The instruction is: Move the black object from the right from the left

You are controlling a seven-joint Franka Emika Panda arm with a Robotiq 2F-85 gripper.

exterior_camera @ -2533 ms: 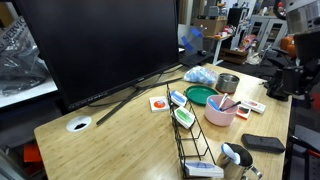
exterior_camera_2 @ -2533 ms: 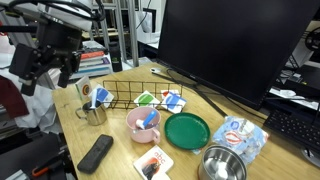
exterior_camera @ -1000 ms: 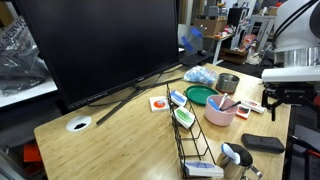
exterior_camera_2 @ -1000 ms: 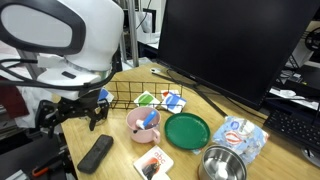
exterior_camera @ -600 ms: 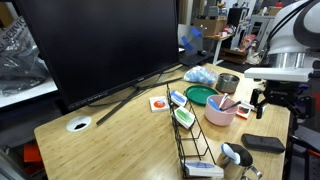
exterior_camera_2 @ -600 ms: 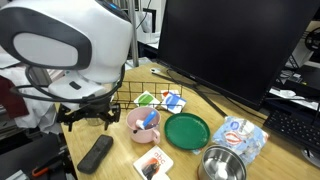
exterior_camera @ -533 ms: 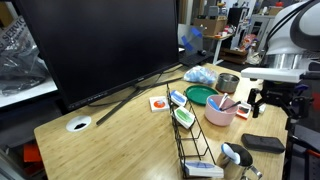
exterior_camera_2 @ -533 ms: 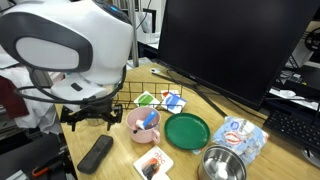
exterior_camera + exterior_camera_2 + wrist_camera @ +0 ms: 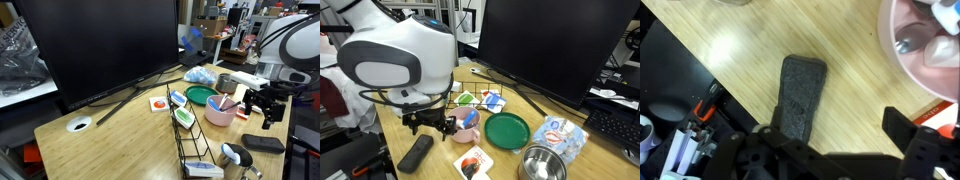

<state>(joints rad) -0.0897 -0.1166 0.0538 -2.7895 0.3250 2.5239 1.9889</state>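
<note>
The black object is a flat matte bar lying on the wooden table near its edge, seen in both exterior views and in the wrist view. My gripper hangs low over the table between the bar and the pink bowl. In the wrist view the gripper is open and empty. Its left finger overlaps the bar's near end and its right finger is over bare wood. The pink bowl, with utensils in it, is at the upper right.
A black wire rack with packets, a green plate, a metal bowl, a printed card and a blue-white bag lie around the bowl. A large monitor stands behind. A metal cup sits by the rack. The table edge is close to the bar.
The arm has come down from high up and moved in over the table, so the open gripper now hangs beside the pink bowl, close above the black bar. The objects have not moved.
</note>
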